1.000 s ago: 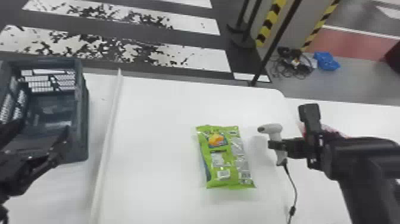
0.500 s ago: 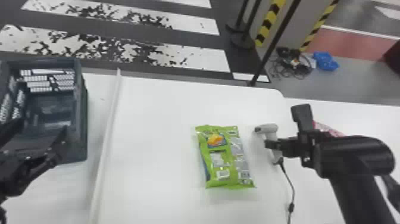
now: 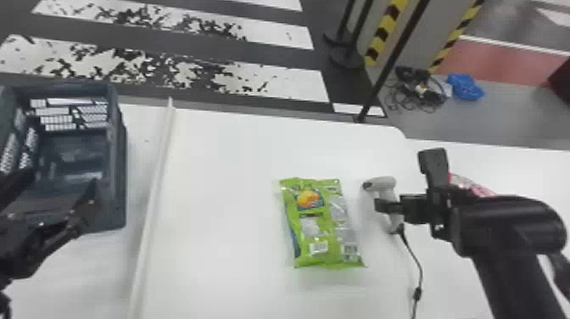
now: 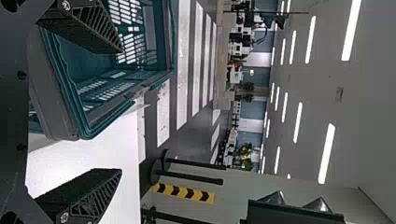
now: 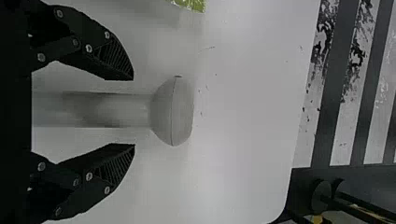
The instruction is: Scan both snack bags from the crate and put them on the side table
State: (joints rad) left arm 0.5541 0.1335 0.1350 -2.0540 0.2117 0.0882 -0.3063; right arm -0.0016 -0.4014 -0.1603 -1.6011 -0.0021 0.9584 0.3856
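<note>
- Open on either side of the scanner's (image 3: 384,183) handle (image 5: 107,110) with the right gripper (image 5: 134,112); might tip or twist it by closing off-centre.
- Might snag the cable (image 3: 420,271) when lifting.
- Might misread the green snack bag (image 3: 316,225), flat on the table (image 3: 220,212), through glare or wrinkles.
- Could nudge the red packet (image 3: 473,186), partly hidden, by swinging wide.
- Open and empty at the left gripper (image 4: 121,109); could bump the crate (image 3: 116,212) through careless movement.

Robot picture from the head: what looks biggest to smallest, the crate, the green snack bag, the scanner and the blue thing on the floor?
1. Crate
2. Green snack bag
3. Scanner and blue thing: unsure, since the right pincer partly covers the scanner.
</note>
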